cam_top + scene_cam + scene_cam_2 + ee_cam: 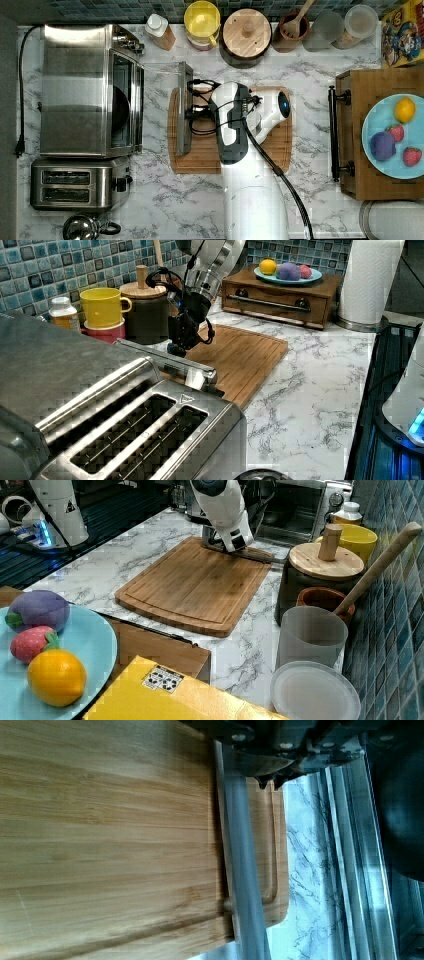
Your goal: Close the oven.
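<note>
While the white marble counter (165,210) runs under everything, we see blue tile behind it and a bamboo cutting board (260,155) at mid-counter. We place the oven (80,90) at the top view's left, door dropped open flat, its steel bar handle (184,107) lying over the board's left edge. Toaster (75,182) sits just below the oven in the top view, a kettle (82,228) below that.

We see the gripper (176,347) in the left view right at the handle, touching or just above it; we cannot tell how far the fingers are spread or whether they have hold of the bar. Wrist view gives the handle (245,885) as a grey bar across the board edge, marble and door glass beyond.

Top view gives us the oven's dark cavity and power cord (21,100). Right view adds a blue plate (95,645) with toy fruit and a yellow box (165,695) up close.

Back row holds a yellow mug (202,22), lidded canister (246,32), and utensil pot (295,30). Wooden drawer box (372,85) stands well apart at the top view's right; bare marble lies between it and the board.
</note>
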Robot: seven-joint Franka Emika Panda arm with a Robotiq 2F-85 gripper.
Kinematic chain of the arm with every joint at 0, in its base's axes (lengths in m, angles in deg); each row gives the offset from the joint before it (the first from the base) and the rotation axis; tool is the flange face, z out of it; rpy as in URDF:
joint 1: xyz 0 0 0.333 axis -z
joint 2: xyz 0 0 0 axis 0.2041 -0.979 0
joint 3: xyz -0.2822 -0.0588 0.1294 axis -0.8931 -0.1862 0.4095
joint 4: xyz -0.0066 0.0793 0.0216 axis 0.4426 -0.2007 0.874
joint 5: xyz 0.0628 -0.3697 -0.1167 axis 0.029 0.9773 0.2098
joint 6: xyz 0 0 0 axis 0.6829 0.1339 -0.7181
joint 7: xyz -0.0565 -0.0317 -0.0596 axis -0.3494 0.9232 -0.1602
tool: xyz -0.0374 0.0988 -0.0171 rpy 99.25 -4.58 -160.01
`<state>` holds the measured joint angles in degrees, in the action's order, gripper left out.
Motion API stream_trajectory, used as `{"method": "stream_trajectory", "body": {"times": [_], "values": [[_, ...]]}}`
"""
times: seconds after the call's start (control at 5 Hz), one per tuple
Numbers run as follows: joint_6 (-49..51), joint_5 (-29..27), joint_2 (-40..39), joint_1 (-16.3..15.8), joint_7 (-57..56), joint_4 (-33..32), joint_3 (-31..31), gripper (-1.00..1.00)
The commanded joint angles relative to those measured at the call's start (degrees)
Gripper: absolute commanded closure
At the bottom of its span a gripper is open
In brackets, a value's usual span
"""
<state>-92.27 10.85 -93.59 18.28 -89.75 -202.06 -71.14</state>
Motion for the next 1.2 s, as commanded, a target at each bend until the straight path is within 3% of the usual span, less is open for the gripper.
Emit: {"method": "stream_trajectory", "body": {"times": [0.2, 0.6, 1.2], "values": [[-3.9, 4.4, 17.2, -9.7, 5.2, 2.4, 6.7, 1.00], [-13.9, 28.5, 18.8, -16.6, 27.3, 3.0, 7.8, 1.00], [-11.5, 47.4, 21.1, -20.3, 47.1, 5.3, 8.0, 1.00]]}}
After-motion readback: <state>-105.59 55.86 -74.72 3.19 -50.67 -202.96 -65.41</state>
